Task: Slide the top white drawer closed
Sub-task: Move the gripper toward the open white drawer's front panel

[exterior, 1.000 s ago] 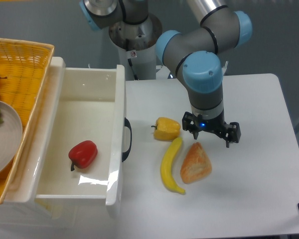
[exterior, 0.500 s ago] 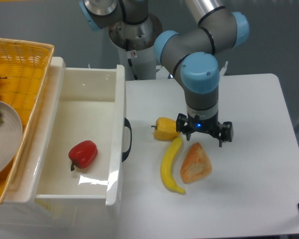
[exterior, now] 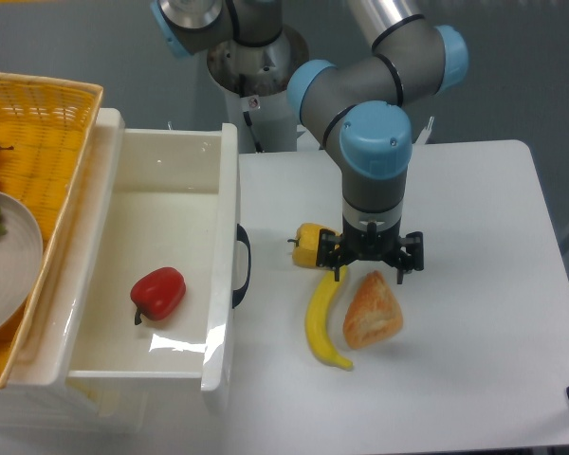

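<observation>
The top white drawer (exterior: 223, 180) stands pulled out to the right, its black curved handle (exterior: 244, 265) on the front panel facing the table. A red pepper (exterior: 158, 293) lies inside it. My gripper (exterior: 371, 260) hangs well to the right of the handle, high over the table, above the banana (exterior: 323, 318) and the bread piece (exterior: 373, 310). Its fingers are spread wide and hold nothing.
A yellow pepper (exterior: 313, 245) sits just left of the gripper, partly covered by it. A yellow wicker basket (exterior: 38, 123) with a grey plate (exterior: 9, 275) rests on the cabinet top at the left. The arm's base (exterior: 256, 76) stands behind the drawer.
The gripper has shifted left and slightly to the front across the table, from beside the bread toward the yellow pepper. The drawer and the food have not moved.
</observation>
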